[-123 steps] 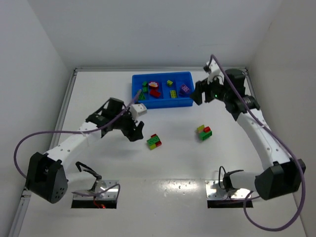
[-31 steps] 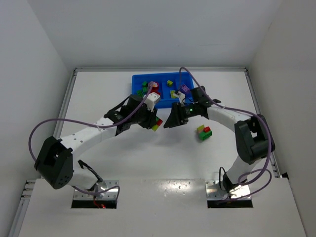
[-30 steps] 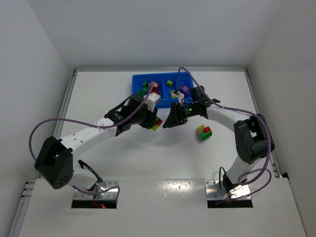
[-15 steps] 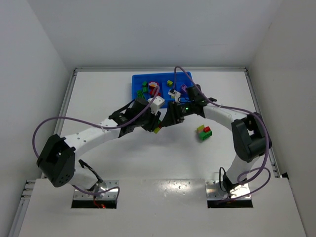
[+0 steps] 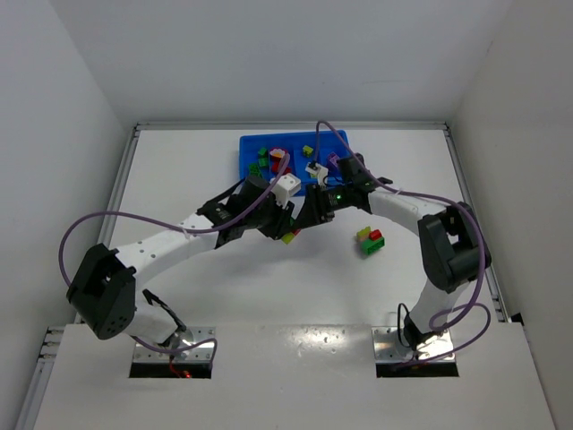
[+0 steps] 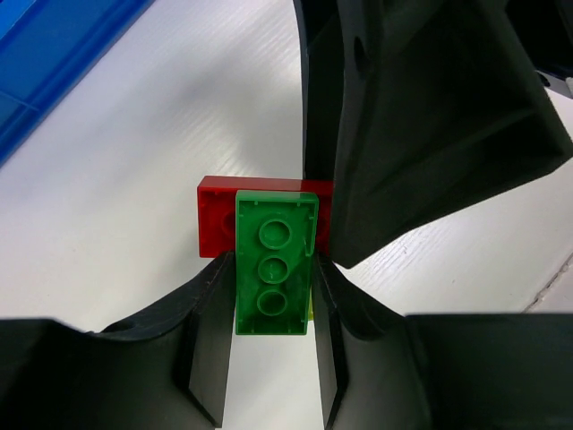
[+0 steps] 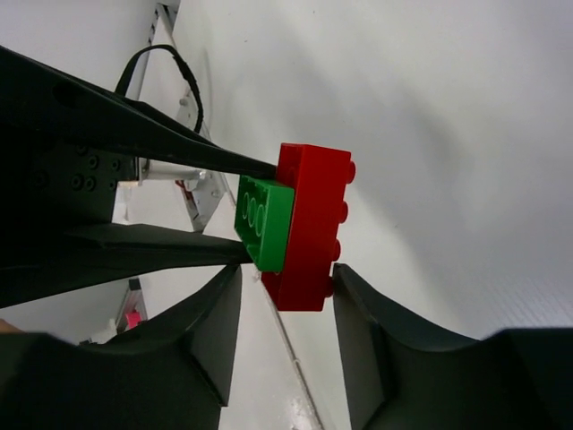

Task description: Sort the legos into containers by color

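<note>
We see the left claw (image 6: 273, 269) clamped on the long sides of a green brick (image 6: 273, 235), and this brick is stuck on a red brick (image 7: 315, 224). The pair seems to be lifted well off the table (image 5: 179, 161), just in front of the blue tray (image 5: 250, 141). The right claw (image 7: 286, 285) has its fingers apart, one on each side of an end of the red brick. One finger looks to touch it and the other does not press yet, so we judge it is not clamped. The step in hand, as we understand it, is to pull the two colours apart. To do it well, the right claw should slide further over the red brick and close on the red only, without catching the green. Then it should tilt or pull away slowly while the left claw holds firm, because smooth plastic sides may slip. In the top view a small yellowish piece shows under the pair, and we cannot tell if it is attached. A second clump (image 5: 370, 240) of green, red and yellow lies on the table near the right arm, apart from the tray. We can read no brand, label or writing: the studs of the green brick look plain, and the claws and the tray show no text.
</note>
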Available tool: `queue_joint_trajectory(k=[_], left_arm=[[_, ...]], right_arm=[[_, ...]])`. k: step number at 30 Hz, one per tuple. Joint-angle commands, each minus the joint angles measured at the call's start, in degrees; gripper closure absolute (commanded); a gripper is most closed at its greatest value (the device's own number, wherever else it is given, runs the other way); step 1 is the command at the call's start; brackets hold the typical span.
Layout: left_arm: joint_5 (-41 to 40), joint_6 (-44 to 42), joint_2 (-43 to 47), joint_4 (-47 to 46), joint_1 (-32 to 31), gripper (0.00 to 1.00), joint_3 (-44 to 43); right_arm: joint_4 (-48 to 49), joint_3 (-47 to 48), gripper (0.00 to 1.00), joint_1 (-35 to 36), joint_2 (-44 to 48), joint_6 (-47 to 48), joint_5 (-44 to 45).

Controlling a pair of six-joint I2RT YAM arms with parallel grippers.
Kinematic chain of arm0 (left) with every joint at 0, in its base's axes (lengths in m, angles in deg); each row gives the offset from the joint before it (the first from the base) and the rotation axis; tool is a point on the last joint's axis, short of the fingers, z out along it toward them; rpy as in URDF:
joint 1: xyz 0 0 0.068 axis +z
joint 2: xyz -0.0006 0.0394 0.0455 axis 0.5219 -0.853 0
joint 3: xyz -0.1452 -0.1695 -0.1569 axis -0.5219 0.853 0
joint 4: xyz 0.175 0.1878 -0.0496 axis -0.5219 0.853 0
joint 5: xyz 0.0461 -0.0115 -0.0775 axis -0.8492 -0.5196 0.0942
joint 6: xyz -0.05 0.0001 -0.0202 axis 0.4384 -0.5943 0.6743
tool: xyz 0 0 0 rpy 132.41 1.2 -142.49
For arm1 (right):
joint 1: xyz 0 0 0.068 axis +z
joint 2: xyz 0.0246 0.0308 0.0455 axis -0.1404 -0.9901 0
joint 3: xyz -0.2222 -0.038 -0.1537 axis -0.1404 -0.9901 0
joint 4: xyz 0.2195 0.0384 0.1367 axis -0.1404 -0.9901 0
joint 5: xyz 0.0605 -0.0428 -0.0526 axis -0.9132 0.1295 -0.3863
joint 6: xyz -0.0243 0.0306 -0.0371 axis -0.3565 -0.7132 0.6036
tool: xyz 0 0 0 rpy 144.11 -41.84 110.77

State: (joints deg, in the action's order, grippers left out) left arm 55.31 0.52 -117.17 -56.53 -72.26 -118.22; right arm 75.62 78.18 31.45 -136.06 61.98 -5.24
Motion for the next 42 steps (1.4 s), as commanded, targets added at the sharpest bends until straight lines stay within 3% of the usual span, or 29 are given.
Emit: queue_joint_trajectory(k=[1,7,13,21,28,35,42], left_arm=[[1.37,0.63,0.9,-1.28,-0.42,1.0,-2.51],[1.37,0.63,0.9,-0.75,-0.42,1.0,-3.04],[0.14,0.63,1.43,-0.75,-0.42,1.0,-3.56],[-1.7,0.63,1.96,0.3,-0.42,1.0,-4.62],[-4.77,-0.51,2.48,1.97,-0.42,1.0,-8.48],[-5.31,0.02,6.0,3.73,8.18,1.0,-9.63],[-2.59,0.54,9.69,4.26,15.56,1.0,-7.34]], right_arm=[[2.28,0.67,0.55,-0.08,-0.43,0.76,-0.56],[2.28,-0.39,0.68,-0.08,-0.43,1.82,-0.04],[1.76,-0.92,0.89,-0.08,-0.43,2.35,2.68],[-1.66,-0.92,0.96,-0.61,-0.96,4.1,11.55],[-2.19,1.1,0.96,-2.28,-1.49,4.72,11.57],[-0.45,13.65,0.96,-3.34,-4.64,2.62,12.27],[1.23,36.59,0.96,-1.5,-18.52,-0.2,17.01]])
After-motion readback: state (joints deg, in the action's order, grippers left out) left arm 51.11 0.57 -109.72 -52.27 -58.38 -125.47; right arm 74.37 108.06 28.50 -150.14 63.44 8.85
